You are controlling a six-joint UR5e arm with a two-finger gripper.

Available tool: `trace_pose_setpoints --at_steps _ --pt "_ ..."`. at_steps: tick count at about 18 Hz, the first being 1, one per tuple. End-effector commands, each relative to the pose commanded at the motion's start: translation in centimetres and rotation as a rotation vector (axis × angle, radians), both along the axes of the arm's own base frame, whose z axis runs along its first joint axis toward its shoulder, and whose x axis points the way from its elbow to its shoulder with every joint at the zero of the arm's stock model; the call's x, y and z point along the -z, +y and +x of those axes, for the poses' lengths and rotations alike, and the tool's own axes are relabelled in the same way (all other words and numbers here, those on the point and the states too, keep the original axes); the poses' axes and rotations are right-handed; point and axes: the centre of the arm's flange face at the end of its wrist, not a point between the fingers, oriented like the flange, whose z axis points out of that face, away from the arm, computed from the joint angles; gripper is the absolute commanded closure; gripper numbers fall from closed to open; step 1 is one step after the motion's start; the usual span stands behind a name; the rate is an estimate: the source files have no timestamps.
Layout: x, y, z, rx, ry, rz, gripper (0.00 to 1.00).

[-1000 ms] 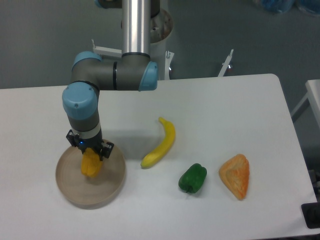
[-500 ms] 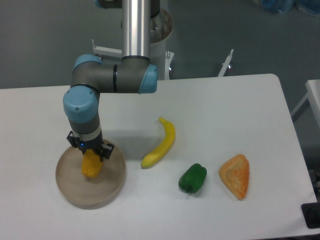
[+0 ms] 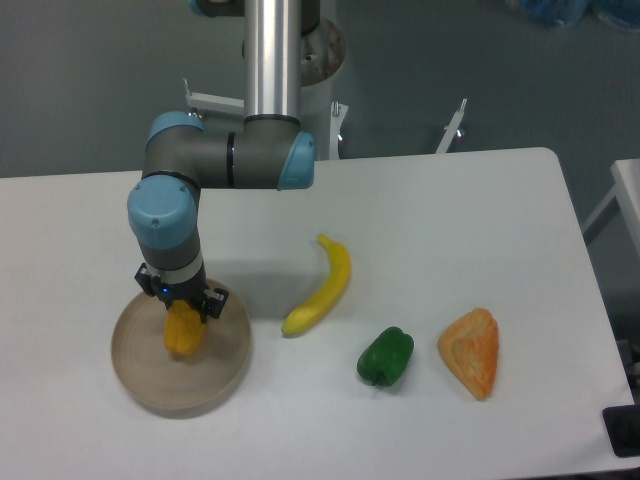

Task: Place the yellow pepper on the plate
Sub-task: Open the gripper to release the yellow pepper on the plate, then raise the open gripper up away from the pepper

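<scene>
Now the gripper (image 3: 182, 312) is gripping the pepper (image 3: 182, 331) w/ jaws closed on it, hanging over the plate (image 3: 222, 375) near the counter's front-left corner. Placing step, prob. Next: lowering a bit if not touching, then opening to release.

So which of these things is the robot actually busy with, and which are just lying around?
In use: the yellow pepper, held by the gripper over the plate.

Just lying on the table: the banana, the green pepper, the orange wedge-shaped piece.
</scene>
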Motion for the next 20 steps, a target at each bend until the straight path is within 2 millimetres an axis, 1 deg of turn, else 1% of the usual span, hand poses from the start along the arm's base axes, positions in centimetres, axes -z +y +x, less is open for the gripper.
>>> trace_pose_setpoints --at_steps 1,2,3,4,7,10,12,13,15,17,20 --pt "0.0 0.0 0.0 0.000 0.003 0.001 0.19" --pt "-0.1 0.0 0.0 0.000 0.004 0.002 0.08" --pt "-0.3 0.0 -0.1 -0.002 0.005 0.005 0.03" --pt "-0.4 0.0 0.0 0.000 0.007 0.006 0.01" --pt "-0.7 -0.1 -0.1 -0.002 0.008 0.011 0.00" --pt "-1.6 0.0 -0.5 -0.003 0.010 0.026 0.00" --pt "-3.2 -0.1 -0.9 0.000 0.019 0.049 0.00" --pt "-3.4 -0.2 -1.6 -0.007 0.023 0.050 0.00" --pt "-5.0 -1.1 -4.9 -0.047 0.058 0.060 0.00" --pt "-6.4 -2.2 -8.1 -0.034 0.085 0.069 0.00" --pt "-7.3 -3.7 -13.0 0.027 0.107 0.070 0.00"
